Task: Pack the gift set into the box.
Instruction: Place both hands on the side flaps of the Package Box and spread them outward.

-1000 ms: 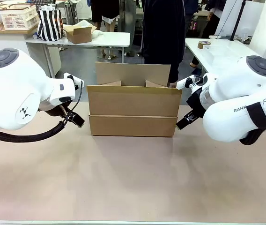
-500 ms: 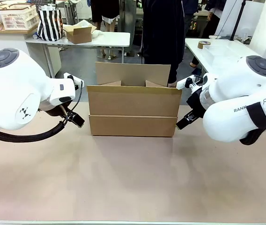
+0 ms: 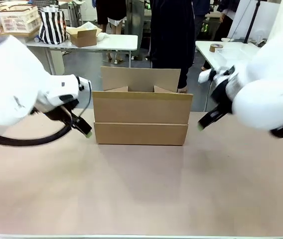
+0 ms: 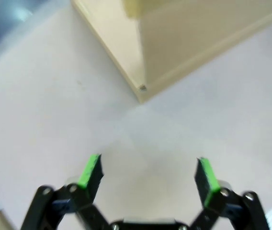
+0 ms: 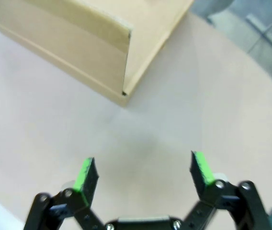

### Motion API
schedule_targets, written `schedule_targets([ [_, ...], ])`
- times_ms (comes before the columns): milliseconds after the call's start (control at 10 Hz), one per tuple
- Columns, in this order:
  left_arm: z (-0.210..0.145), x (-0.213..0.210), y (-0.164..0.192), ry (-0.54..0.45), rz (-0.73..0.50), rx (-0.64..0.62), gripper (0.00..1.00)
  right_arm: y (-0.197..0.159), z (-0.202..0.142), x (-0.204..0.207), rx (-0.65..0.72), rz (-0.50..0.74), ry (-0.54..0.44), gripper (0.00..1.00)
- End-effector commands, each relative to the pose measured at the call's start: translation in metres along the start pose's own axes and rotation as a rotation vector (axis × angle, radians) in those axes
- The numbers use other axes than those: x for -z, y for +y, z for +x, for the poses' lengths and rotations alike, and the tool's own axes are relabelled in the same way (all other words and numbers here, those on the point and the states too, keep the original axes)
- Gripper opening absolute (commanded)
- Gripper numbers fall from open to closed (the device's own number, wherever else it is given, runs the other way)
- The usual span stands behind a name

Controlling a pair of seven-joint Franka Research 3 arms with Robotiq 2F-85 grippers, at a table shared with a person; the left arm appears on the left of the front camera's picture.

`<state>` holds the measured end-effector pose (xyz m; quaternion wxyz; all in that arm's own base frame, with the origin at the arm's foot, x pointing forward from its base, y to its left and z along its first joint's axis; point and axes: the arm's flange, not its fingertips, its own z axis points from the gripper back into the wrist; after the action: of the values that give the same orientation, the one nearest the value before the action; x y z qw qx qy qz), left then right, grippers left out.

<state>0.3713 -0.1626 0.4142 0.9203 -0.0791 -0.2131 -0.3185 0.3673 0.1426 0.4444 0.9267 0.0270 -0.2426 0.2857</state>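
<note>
place: robot lab | white worktable (image 3: 109, 42) | tape roll (image 3: 216, 47) | plastic crate (image 3: 19, 19)

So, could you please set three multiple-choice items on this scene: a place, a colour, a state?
1. Where is the large plain brown corrugated cardboard box?
A) on the tan table, between the left gripper and right gripper
B) at the table's near edge
C) on the floor

2. What colour are the finger pads?
A) red
B) green
C) blue

3. How do both grippers' jaws stand?
A) both open
B) both shut
C) one shut on the box

Answers: 1 A, the front view shows a gripper at each side; 2 B, both wrist views show green; 3 A, each pair gapes, empty.
</note>
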Motion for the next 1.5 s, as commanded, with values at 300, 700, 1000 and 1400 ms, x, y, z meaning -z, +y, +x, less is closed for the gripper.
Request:
schedule_targets([
  [300, -0.046, -0.145, -0.019, -0.307, 0.322, -0.094, 1.00, 0.001, -0.007, -0.100, 0.015, -0.001, -0.107, 1.00],
  [700, -0.006, -0.163, -0.010, -0.179, -0.131, 0.154, 1.00, 0.002, -0.018, -0.130, 0.015, 0.198, -0.166, 1.00],
  [1000, -0.018, -0.173, 0.029, -0.231, -0.673, 0.274, 1.00, -0.042, -0.039, -0.150, 0.326, 0.868, -0.242, 1.00],
  [1400, -0.058, -0.170, 0.088, -0.457, -0.897, 0.076, 1.00, -0.104, -0.078, -0.140, 0.565, 1.143, -0.325, 1.00],
])
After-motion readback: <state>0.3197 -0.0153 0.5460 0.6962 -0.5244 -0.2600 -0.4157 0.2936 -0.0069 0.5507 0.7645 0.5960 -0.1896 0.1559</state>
